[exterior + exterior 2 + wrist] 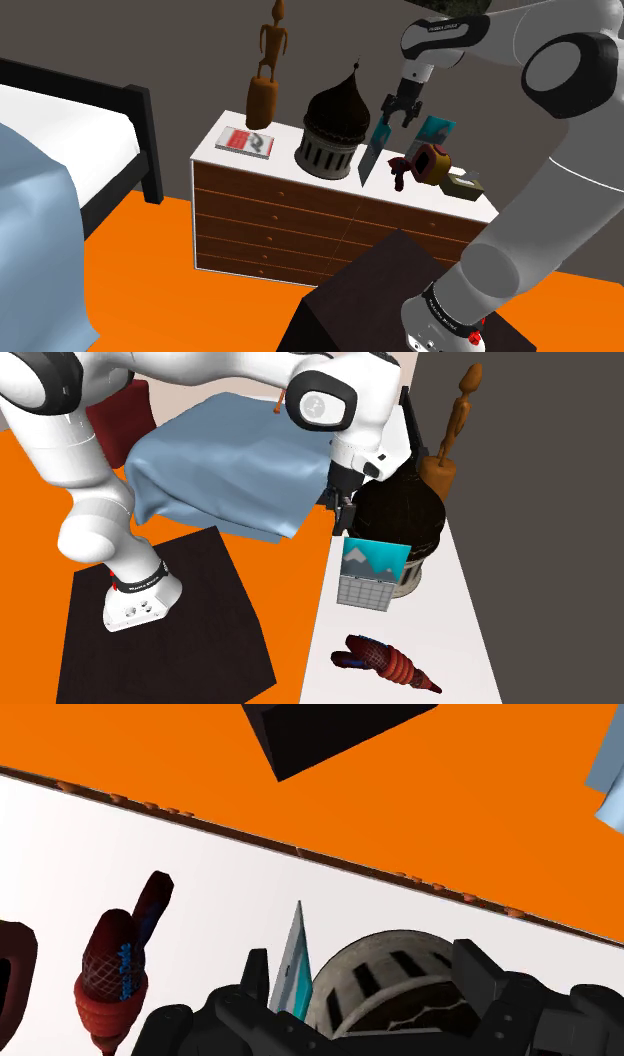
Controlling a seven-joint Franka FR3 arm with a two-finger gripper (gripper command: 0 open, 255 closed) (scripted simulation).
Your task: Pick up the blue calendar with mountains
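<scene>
The blue calendar (377, 150) is a thin card with a mountain picture above a date grid (372, 572). It stands tilted on the white dresser top (285, 165), in front of a dark domed building model (335, 125). My gripper (402, 120) hangs just over its top edge, near the dome (345, 517). In the wrist view the calendar (293, 969) shows edge-on, close to one finger, with the other finger far off. The gripper (362, 976) is open and the card is not clasped.
A red figure (402, 170) lies beside the calendar, then a red-and-yellow object (432, 160), a teal panel (437, 130) and a small box (465, 185). A wooden statue (266, 80) and a book (245, 141) sit past the dome. A bed (50, 150) stands on the orange floor (200, 290).
</scene>
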